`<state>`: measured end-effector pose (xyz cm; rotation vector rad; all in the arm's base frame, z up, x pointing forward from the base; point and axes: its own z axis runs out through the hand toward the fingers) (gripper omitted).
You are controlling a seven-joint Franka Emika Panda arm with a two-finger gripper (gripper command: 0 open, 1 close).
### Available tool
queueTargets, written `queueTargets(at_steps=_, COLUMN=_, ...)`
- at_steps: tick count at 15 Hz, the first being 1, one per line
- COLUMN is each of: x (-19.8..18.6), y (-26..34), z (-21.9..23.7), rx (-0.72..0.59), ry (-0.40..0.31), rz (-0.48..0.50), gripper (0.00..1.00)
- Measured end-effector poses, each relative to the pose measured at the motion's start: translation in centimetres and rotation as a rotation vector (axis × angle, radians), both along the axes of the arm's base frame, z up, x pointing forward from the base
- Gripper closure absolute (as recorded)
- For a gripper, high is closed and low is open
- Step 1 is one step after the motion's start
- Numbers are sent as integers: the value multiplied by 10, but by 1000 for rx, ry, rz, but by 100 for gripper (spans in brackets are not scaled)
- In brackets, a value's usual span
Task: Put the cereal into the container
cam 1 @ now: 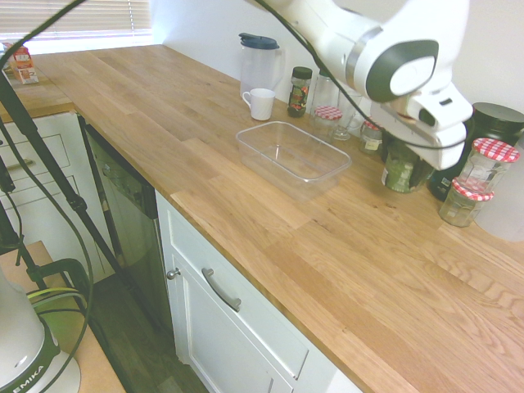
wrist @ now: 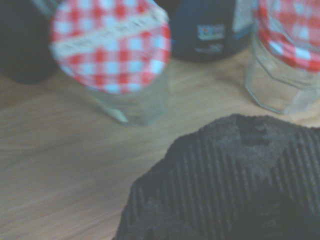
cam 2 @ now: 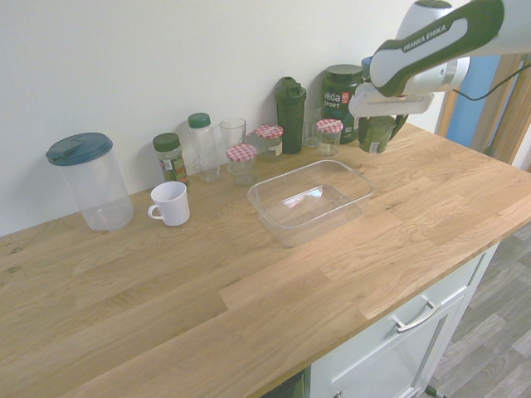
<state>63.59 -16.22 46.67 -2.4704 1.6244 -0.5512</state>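
Note:
The cereal [cam 1: 399,174] [cam 2: 377,137] is a short glass jar with greenish contents, held in my gripper just in front of the jars at the wall. My gripper [cam 1: 403,151] [cam 2: 377,120] comes down on it from above, its fingers shut on either side of the dark lid. In the wrist view that ribbed dark lid [wrist: 225,185] fills the lower right. I cannot tell whether the jar rests on the counter or hangs just above it. The container [cam 1: 344,160] [cam 2: 257,195], a shallow clear plastic tray, lies empty on the wooden counter a short way from the jar, toward the counter's middle.
Jars with red-checkered lids [cam 1: 487,164] [cam 2: 329,135] stand close beside the cereal, with a dark tub [cam 2: 342,91] and a black shaker [cam 2: 290,104] behind. A white mug [cam 1: 262,104], a spice jar [cam 1: 300,90] and a clear pitcher [cam 1: 259,61] stand beyond the tray.

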Motion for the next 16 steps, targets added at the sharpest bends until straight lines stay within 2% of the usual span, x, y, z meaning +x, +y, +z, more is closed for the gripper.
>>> queueTargets(at_steps=2, x=-8, y=55, z=35, rx=-21, ry=-25, rz=51, gripper=100)
queueTargets(at_steps=4, x=-24, y=113, z=45, rx=-41, ry=-26, rz=98, gripper=100)
queueTargets(at_steps=9, x=-64, y=222, z=-1, rx=-78, ry=28, rz=201, gripper=100)
queueTargets(at_steps=16, x=-63, y=275, z=-60, rx=-74, ry=89, rz=253, gripper=100)
